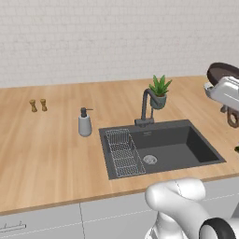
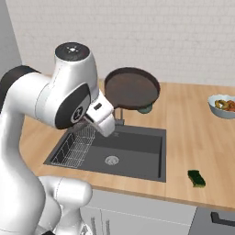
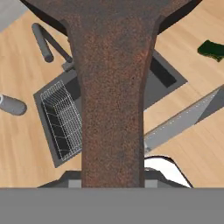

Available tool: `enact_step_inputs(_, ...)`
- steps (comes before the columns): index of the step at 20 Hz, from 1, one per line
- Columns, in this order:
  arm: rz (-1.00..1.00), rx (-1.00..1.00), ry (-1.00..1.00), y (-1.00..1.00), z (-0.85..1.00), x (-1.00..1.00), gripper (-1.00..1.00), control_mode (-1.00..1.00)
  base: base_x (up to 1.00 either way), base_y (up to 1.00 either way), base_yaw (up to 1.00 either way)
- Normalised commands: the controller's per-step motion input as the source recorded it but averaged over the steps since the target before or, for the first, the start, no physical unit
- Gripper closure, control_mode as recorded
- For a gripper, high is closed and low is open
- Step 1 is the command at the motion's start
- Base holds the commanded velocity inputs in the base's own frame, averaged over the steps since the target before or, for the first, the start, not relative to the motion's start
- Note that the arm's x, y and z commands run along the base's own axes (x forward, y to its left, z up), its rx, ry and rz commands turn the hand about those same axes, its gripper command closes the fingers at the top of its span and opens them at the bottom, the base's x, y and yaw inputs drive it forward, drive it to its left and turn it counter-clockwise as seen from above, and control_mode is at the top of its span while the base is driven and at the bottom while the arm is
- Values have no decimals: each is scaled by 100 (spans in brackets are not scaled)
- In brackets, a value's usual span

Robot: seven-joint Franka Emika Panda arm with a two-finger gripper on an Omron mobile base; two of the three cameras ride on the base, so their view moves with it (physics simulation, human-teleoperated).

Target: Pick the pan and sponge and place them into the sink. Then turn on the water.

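Pan (image 2: 131, 88), round, shallow and dark brown, hangs above the sink (image 2: 137, 156), its handle clamped in the jaws.

Both base views looked down from behind the table's front edge, left and right, sharing the dark grey rectangular sink (image 1: 196, 144) (image 2: 137, 158). The hand view hung close above the sink (image 3: 164, 74).

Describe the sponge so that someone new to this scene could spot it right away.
Start at the dark grey sink set in the wooden counter. On the bare wood by the sink's front right corner, near the counter edge, lies the sponge: a small dark green block, flat and much smaller than the bowl further back.
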Motion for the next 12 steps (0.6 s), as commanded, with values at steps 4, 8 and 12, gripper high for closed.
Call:
enact_step_inputs(4, 0, -20, 18, -41, -70, 38, 100, -100, 0, 0, 0)
enact_step_inputs(8, 4, -22, 10, -23, -82, 44, 100, -100, 0, 0, 0)
enact_step_inputs(12, 8, -9, 2, -26, -73, 44, 100, -100, 0, 0, 0)
